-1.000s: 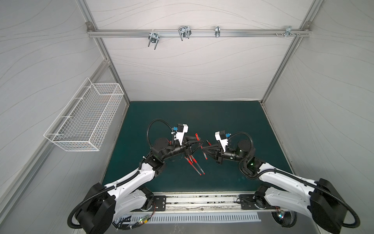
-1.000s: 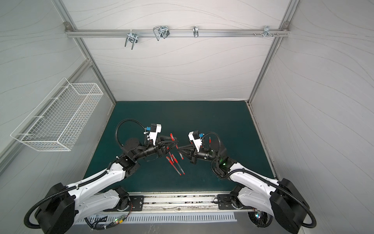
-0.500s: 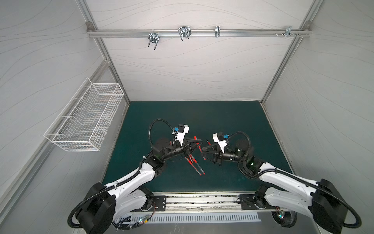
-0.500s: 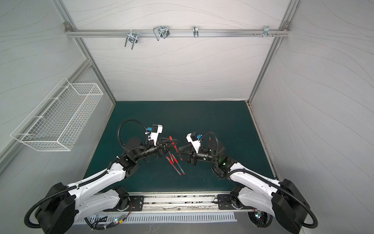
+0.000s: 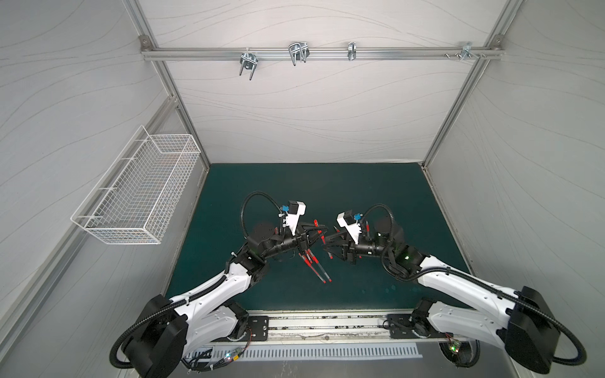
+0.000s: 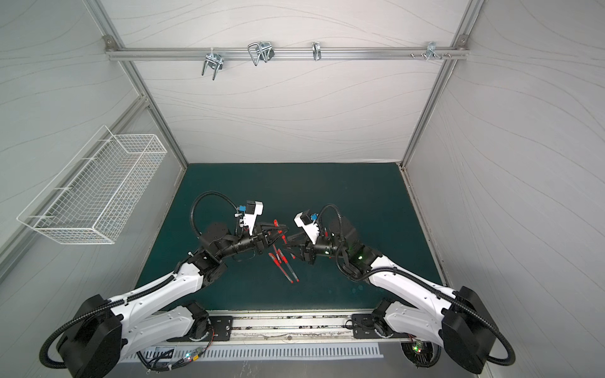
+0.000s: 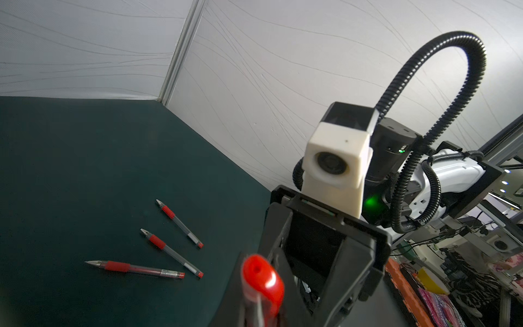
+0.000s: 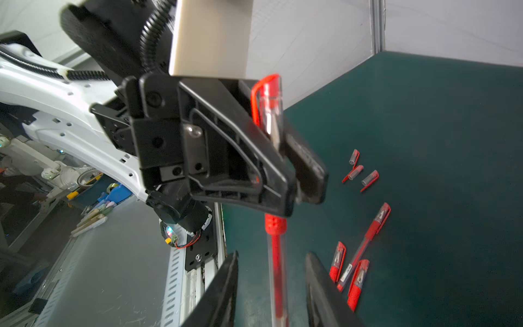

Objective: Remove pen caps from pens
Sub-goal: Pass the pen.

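The left gripper is clamping a slim stick pen with a clear grey barrel in the air over the middle of the dark green counter. Its short red clipped plastic cap is projecting beyond the jaws. The right gripper is standing open astride the barrel, not touching it. The pen is judged light, stiff and slick, so a hold near the ribbed red band is looking soundest, sparing the thin clip. The left jaw is hiding the contact, and the barrel's end is running out of frame.

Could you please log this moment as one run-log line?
left gripper: shut on capped clear-grey stick pen | red plastic clip cap: on | right gripper: open astride barrel
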You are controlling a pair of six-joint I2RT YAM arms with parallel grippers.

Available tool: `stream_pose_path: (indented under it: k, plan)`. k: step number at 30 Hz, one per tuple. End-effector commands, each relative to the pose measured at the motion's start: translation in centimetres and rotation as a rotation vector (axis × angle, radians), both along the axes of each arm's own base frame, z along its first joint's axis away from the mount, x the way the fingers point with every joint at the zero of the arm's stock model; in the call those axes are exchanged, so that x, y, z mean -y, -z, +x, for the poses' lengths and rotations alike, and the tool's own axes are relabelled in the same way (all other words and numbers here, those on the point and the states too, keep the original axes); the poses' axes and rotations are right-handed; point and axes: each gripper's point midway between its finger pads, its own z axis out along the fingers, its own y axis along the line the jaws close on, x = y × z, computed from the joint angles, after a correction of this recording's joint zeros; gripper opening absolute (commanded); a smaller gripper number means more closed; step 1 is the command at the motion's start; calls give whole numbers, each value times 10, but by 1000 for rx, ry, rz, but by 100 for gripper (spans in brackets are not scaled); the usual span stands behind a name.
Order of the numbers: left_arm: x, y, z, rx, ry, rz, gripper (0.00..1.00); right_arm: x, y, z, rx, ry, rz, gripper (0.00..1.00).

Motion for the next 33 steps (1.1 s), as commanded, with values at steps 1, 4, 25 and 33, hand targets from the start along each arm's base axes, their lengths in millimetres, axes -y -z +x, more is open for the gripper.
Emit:
stream_pose_path:
  k: [1, 4, 25, 33]
  plan:
    - [2, -27, -4, 74, 24, -52, 1, -4, 3, 0, -1, -9, -31, 38]
    - [3, -27, -4, 71, 26, -54, 1, -7, 7, 0, -10, -18, -39, 35]
    - [-1, -20, 6, 44, -38, -25, 36, -9, 11, 14, -5, 55, -48, 0]
    - [-28, -16, 22, 45, -244, -1, 48, 0, 24, 32, 24, 163, -116, 0]
